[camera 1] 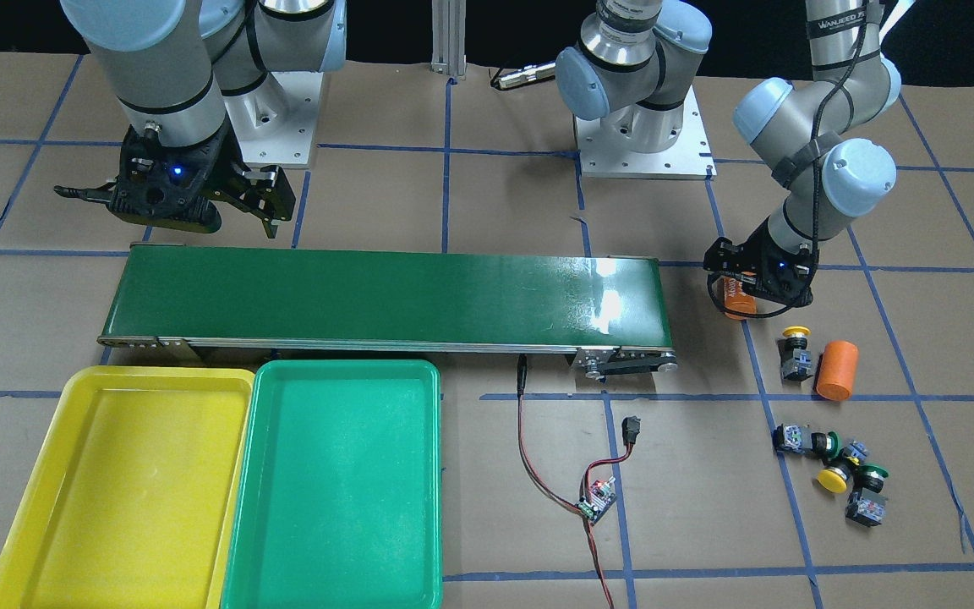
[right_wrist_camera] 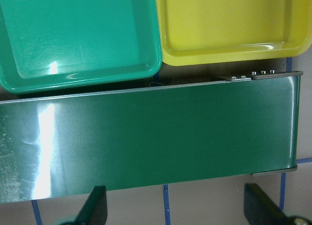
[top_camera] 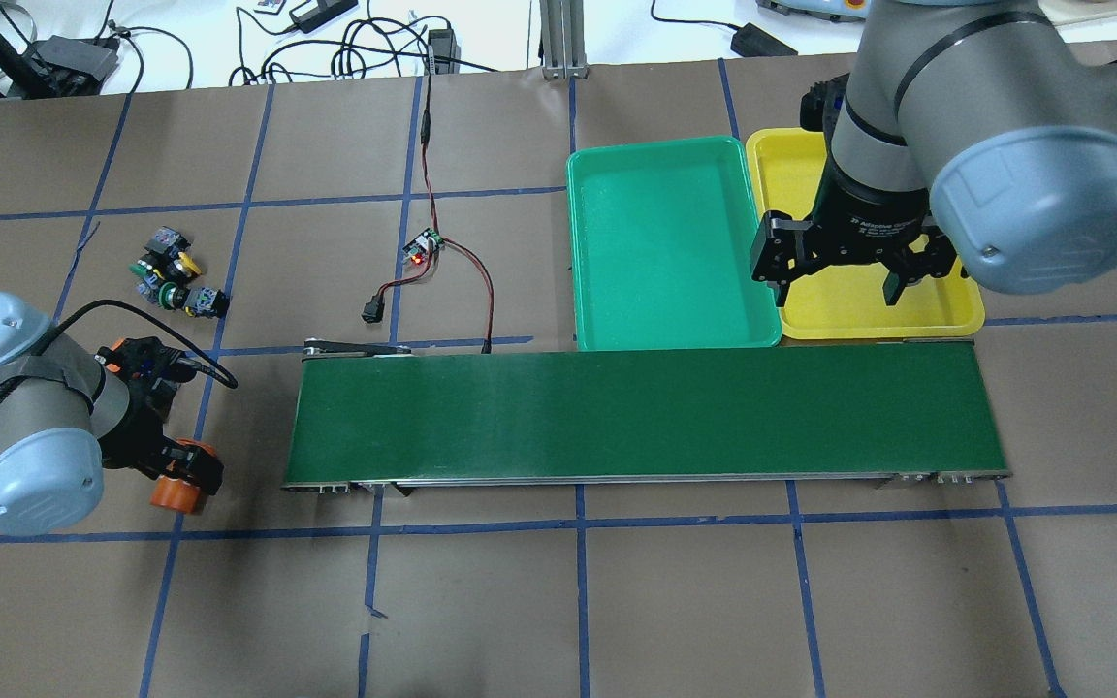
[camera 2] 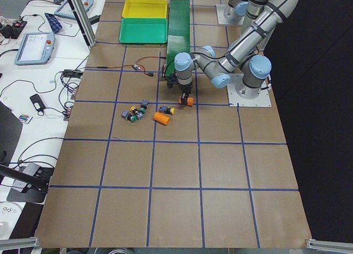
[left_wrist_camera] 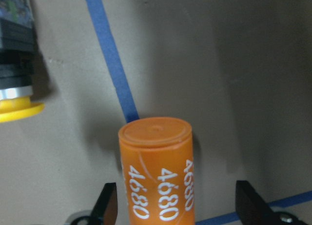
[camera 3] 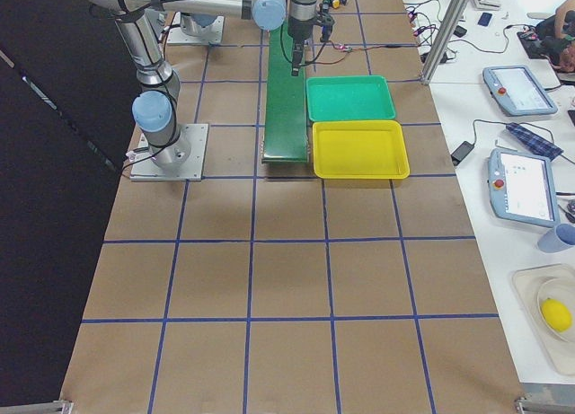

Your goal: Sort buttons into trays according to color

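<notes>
Closest to the front camera, a yellow tray (camera 1: pixel 115 491) and a green tray (camera 1: pixel 335 491), side by side with rims touching, just in front of the belt. Underneath everything, a brown bench (camera 1: pixel 487 211) gridded with blue tape. Along its middle, a long dark-green belt (camera 1: pixel 385 296). At the belt's tray end, on the robot's side, the right claw (camera 1: pixel 170 211), released, fingers spread wide, gripping nothing. Past the other end of the belt, the left claw (camera 1: pixel 741 292), low over the bench, released, astride an orange cylinder (left_wrist_camera: pixel 156 171) with a gap at one finger. Near it, a second orange cylinder (camera 1: pixel 838 370) lying on its side. Just beside that, a lone yellow button (camera 1: pixel 796 351). Closer to the front camera, a huddle of three more: a green button (camera 1: pixel 808 441), another yellow button (camera 1: pixel 834 480), another green button (camera 1: pixel 870 495). All four on the bare bench, well apart from both trays.
</notes>
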